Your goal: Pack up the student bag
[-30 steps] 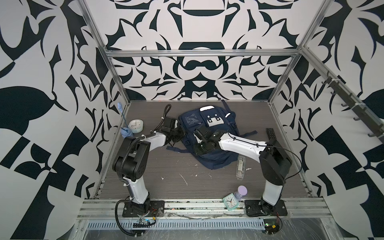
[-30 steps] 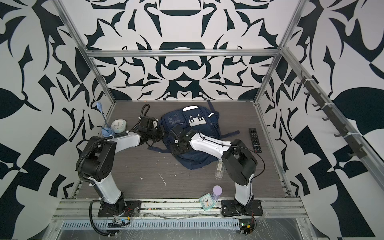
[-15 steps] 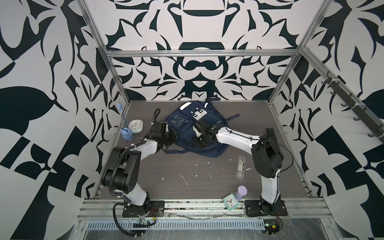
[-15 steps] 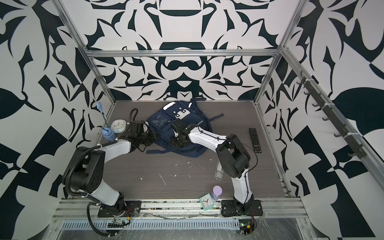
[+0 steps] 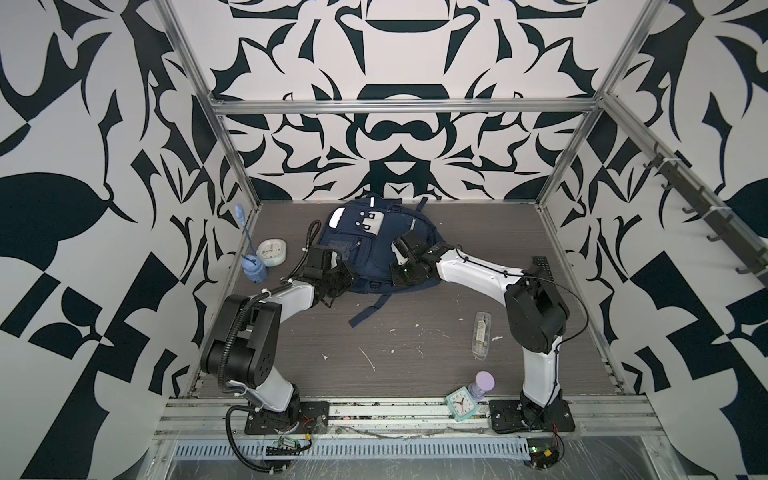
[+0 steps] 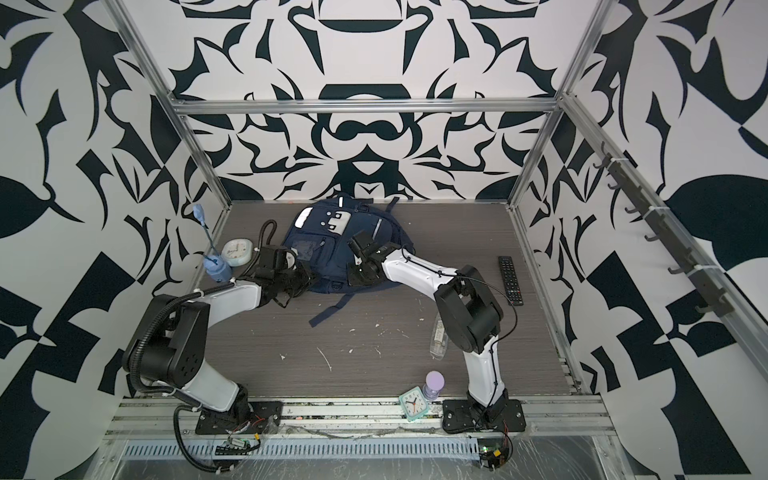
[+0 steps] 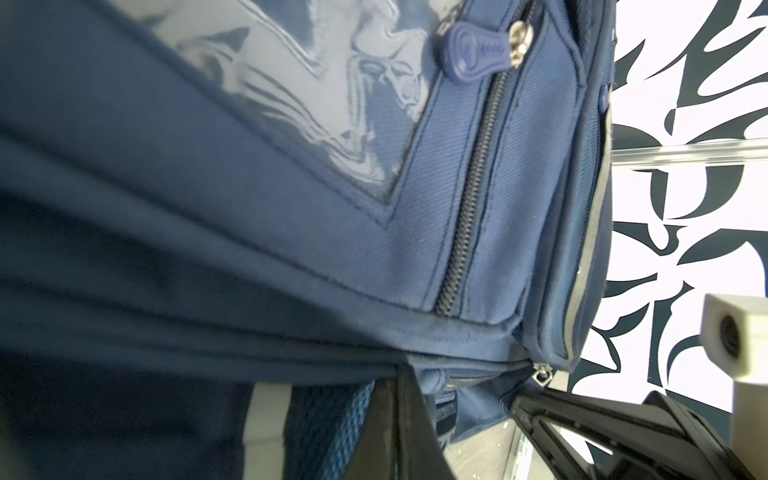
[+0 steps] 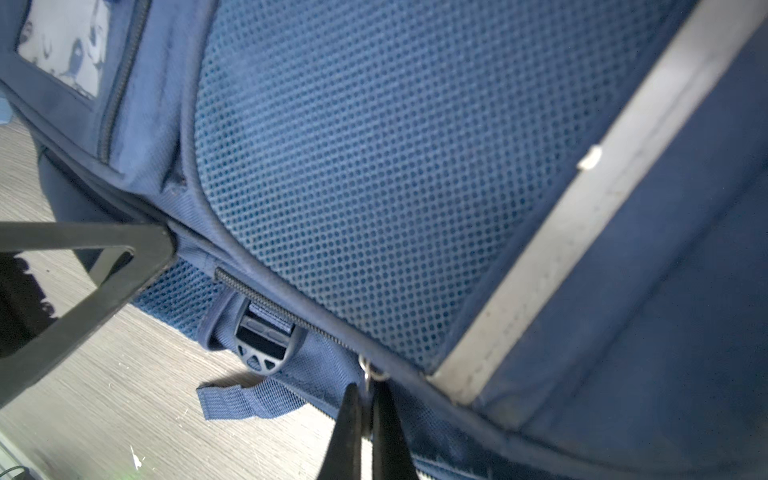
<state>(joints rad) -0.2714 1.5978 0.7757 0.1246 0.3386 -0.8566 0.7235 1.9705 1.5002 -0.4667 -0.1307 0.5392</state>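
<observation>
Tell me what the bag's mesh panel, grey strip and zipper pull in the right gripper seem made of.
On the student bag, the mesh panel looks like synthetic netting, full of small holes. The grey strip looks like matte reflective tape, scuffed. The zipper pull in the right gripper glints, probably metal.

And there's the student bag (image 5: pixel 374 257) (image 6: pixel 332 257), navy, lying flat, front up, out at twelve o'clock. Its flap pocket (white-grey, buckled) is at the far end, the window pocket at nine, one strap trailing toward seven.
</observation>
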